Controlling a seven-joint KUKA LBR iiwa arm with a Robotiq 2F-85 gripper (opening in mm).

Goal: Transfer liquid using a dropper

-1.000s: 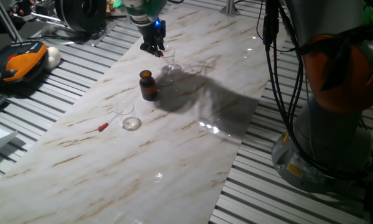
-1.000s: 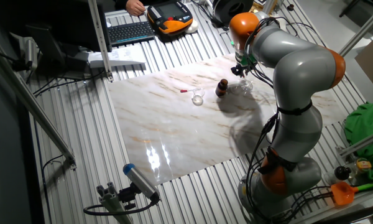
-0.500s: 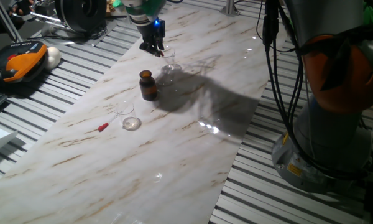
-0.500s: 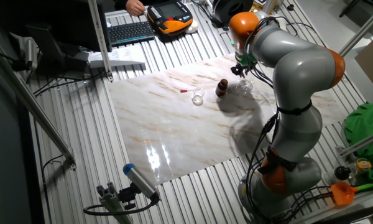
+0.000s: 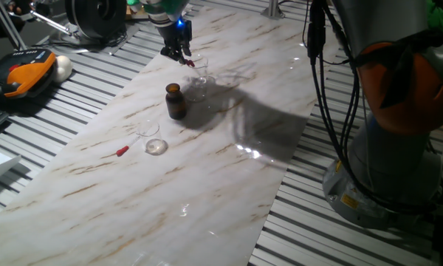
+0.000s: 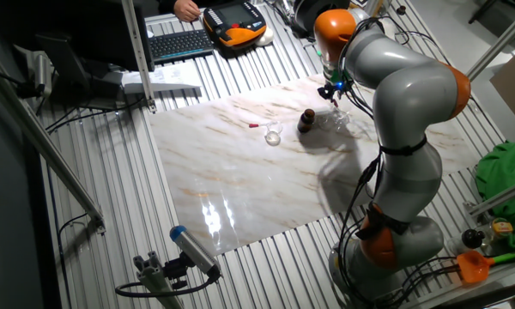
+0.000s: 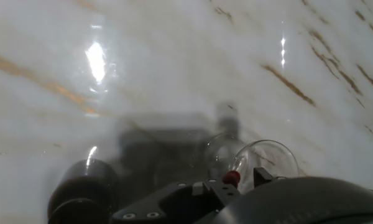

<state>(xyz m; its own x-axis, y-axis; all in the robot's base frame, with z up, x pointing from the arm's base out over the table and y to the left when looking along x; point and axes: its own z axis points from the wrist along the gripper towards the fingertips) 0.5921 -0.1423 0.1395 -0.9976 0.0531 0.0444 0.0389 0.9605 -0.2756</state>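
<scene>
Seemingly a dropper point(image 7: 230, 177), red tip showing low in the hand view, is between the gripper's open fingers, not yet clamped, above the glass point(image 7: 264, 160) at upper centre, so squeezing or carriage toward the bottle point(image 5: 176, 101) is judged next.

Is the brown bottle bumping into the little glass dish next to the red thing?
Apart. One fixed view shows bare marble between the brown bottle and the glass dish.
</scene>
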